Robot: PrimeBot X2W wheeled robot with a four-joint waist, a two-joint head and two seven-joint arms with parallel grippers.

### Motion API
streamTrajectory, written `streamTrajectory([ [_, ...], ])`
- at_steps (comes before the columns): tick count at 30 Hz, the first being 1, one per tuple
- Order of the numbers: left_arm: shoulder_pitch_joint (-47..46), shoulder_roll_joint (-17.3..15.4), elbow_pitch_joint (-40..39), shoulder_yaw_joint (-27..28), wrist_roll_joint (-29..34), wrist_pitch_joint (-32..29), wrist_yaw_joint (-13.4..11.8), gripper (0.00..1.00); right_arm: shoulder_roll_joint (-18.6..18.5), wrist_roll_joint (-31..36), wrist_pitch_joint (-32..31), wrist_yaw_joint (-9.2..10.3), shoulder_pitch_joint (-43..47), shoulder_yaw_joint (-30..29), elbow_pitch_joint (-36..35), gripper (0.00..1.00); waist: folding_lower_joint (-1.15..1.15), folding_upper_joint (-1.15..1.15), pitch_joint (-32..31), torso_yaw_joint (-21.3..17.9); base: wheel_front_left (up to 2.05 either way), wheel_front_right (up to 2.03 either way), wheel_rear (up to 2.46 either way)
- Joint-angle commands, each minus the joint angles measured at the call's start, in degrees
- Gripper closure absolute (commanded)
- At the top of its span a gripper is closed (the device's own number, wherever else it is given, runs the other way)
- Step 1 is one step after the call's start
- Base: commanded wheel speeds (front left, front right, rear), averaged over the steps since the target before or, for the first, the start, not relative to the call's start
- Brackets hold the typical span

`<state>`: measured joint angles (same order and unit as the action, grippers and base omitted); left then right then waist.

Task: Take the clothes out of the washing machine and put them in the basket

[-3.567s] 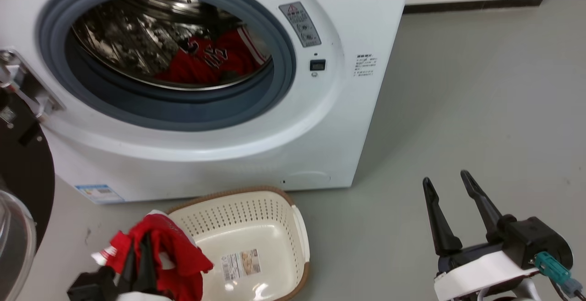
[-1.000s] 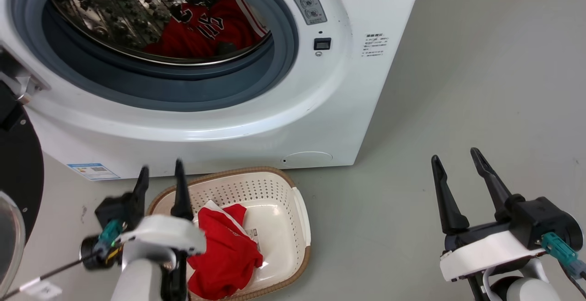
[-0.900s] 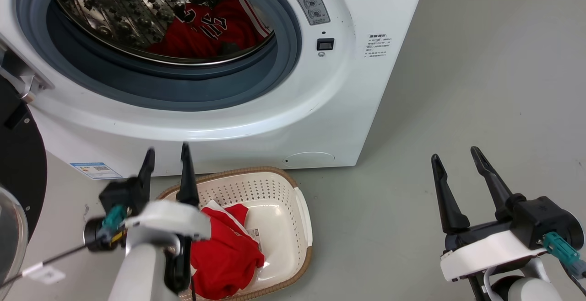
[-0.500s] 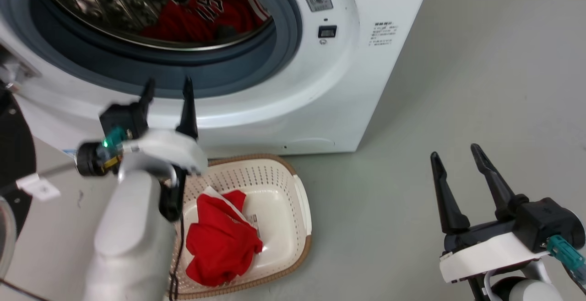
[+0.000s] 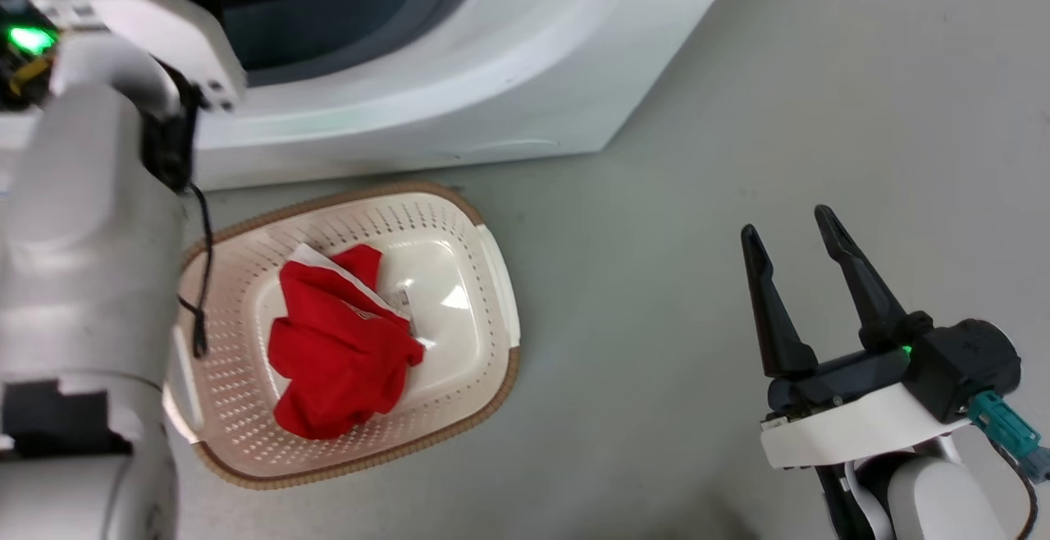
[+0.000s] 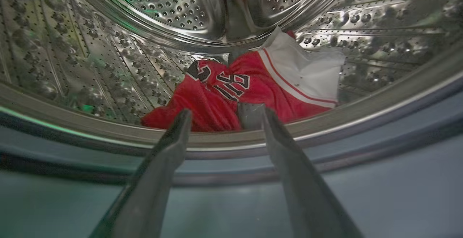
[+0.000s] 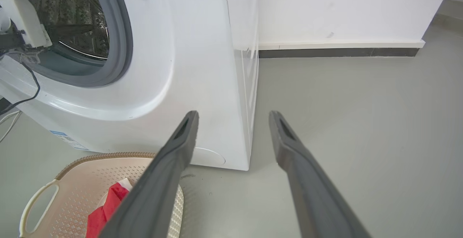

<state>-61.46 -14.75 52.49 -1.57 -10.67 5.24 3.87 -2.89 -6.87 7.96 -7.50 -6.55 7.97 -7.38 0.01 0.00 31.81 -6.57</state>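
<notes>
Head view: the left arm (image 5: pixel 90 220) has been moved away from the cream plastic basket (image 5: pixel 492 277), one red garment (image 5: pixel 336 351) inside. Left wrist: the open, empty left gripper (image 6: pixel 226 112) is aimed at the red numbered jersey (image 6: pixel 202 104) in the drum of the white washing machine (image 6: pixel 72 68); pinched thinly, it could be dropped. Right wrist: right gripper (image 7: pixel 234 113) open, empty.

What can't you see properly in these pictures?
Left wrist view: folds of the crumpled red numbered jersey hide some numerals.
Head view: the red fabric garment mostly covers the label in the cream perforated plastic basket.
Head view: top edge cuts off the white washing machine.
</notes>
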Motion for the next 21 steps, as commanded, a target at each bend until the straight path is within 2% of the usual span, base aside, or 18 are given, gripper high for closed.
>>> streamTrajectory([
  [1, -2.2, -1.01, 0.72, -0.28, 0.48, -0.79, -0.03, 0.0, 0.04, -0.51, 0.6, 0.02, -1.29, 0.49, 0.21, 0.0, -0.01, 0.0, 3.19, -2.35, 0.0, 0.0, 0.0],
  [9, -12.95, -7.18, 6.04, -2.01, 2.33, -8.55, 0.59, 0.0, 0.05, -2.84, 3.17, 0.02, -3.08, 3.4, 2.56, 0.0, -0.01, 0.0, 8.22, -7.57, 0.0, 0.0, 0.0],
  [17, -20.81, -13.45, 9.15, -3.32, 3.66, -19.45, 0.87, 0.0, 0.07, -4.89, 4.95, 0.02, -3.09, 6.96, 3.76, 0.0, -0.01, 0.0, 12.05, -12.9, 0.0, 0.0, 0.0],
  [21, -23.29, -17.63, 9.92, -3.85, 4.46, -24.67, 0.93, 0.0, 0.07, -5.82, 5.57, 0.02, -1.78, 8.92, 4.21, 0.0, -0.01, 0.0, 12.98, -15.6, 0.0, 0.0, 0.0],
])
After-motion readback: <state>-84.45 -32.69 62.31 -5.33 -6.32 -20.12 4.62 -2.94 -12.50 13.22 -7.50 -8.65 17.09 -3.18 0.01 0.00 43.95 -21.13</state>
